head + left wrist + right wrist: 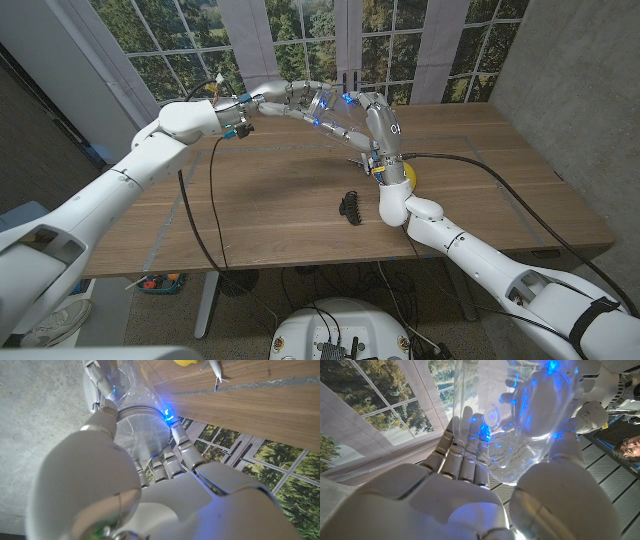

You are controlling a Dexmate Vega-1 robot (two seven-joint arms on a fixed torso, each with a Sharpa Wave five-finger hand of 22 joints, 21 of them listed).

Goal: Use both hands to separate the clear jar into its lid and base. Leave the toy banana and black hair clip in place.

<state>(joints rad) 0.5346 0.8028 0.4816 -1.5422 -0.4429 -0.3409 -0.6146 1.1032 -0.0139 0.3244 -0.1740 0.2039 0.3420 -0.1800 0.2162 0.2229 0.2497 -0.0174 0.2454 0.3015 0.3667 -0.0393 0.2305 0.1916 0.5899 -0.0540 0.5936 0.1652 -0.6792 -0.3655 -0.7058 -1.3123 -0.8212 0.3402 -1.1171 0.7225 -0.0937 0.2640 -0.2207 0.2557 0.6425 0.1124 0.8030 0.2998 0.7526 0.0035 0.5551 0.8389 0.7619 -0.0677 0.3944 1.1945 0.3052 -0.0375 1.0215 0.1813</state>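
Both hands hold the clear jar (322,106) lifted above the table's (270,200) far edge; the left hand (283,98) and right hand (370,118) grasp opposite ends, seemingly for twisting apart. The toy banana (408,177) and black hair clip (351,205) lie below, untouched; lid still looks attached.

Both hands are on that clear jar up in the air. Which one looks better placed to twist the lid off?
Probably the left hand: its fingers ring the clear jar at one round end, likely the lid, while the right hand cradles the body.

A rectangular light-brown wooden table (270,205) stands before tall white-framed windows (190,40) (green trees beyond), with a grey concrete wall (570,70) alongside.
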